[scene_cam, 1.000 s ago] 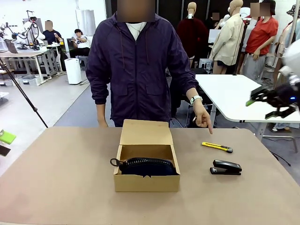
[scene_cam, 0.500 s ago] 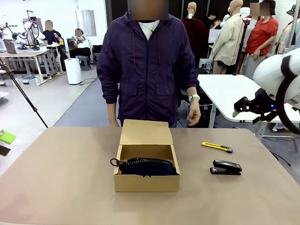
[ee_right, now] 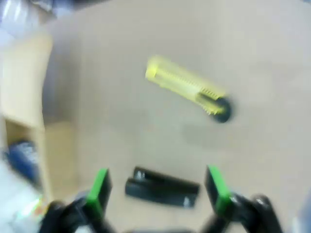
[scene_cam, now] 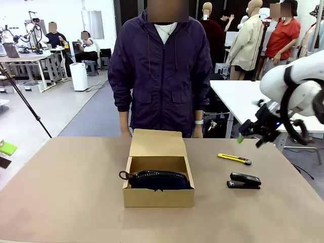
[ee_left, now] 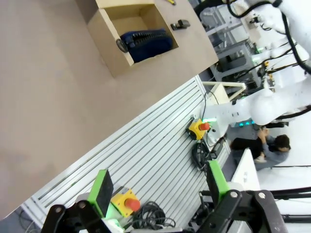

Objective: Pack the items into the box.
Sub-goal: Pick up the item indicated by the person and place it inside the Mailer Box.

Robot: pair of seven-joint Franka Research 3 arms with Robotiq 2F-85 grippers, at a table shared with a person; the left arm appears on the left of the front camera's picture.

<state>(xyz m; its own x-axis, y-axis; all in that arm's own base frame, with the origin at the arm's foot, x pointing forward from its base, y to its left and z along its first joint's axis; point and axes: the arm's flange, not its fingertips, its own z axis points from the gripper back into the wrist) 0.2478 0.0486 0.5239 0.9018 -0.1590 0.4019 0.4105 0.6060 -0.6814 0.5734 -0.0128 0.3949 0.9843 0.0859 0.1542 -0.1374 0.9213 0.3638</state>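
Right gripper (scene_cam: 249,140) hangs in the air with its green pads spread wide and nothing between them, out to the right of the box (scene_cam: 158,196) and above the table's far right part. Below it and a little toward the box lies the utility knife (scene_cam: 234,159), flat on the table, its long axis running roughly away from the box's right wall with the dark end outermost. In the blurred right wrist view it lies slantwise ahead of the open jaws. It is slim and yellow, low on the table, so I judge the fingers must straddle its narrow width. The black stapler (scene_cam: 244,180) lies just nearer the robot. The navy pouch (scene_cam: 159,179) already sits inside the box. Left gripper (ee_left: 160,187), likewise spread and empty, is well apart from the box, so the right arm is plainly nearer.
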